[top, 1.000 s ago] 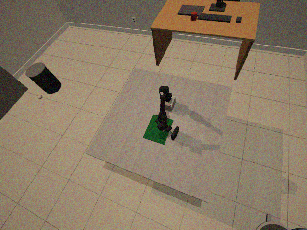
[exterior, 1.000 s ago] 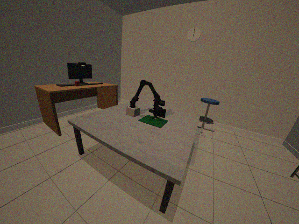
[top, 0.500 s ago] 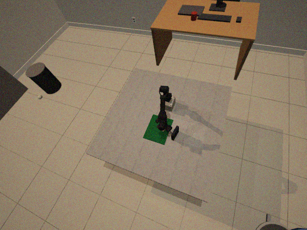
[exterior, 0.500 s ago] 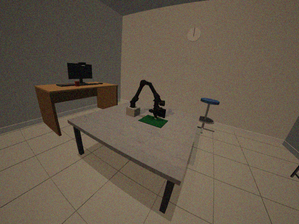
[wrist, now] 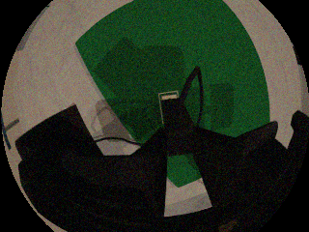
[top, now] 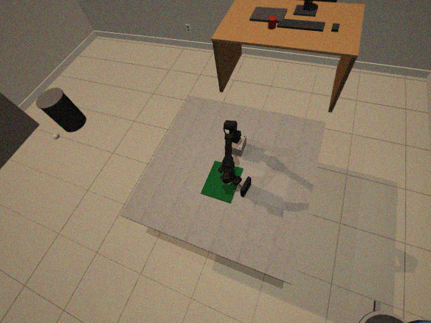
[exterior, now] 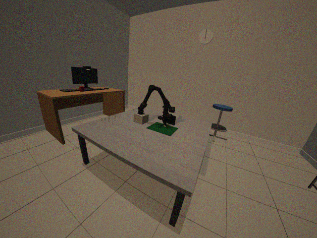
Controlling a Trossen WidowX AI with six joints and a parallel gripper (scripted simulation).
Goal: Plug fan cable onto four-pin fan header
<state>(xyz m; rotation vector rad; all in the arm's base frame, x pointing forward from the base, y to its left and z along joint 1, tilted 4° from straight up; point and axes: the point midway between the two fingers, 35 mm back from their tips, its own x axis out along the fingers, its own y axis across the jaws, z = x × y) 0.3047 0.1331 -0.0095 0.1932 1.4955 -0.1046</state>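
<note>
Header pins too small to tell — plug (wrist: 169,97) mostly hidden between fingers.
</note>
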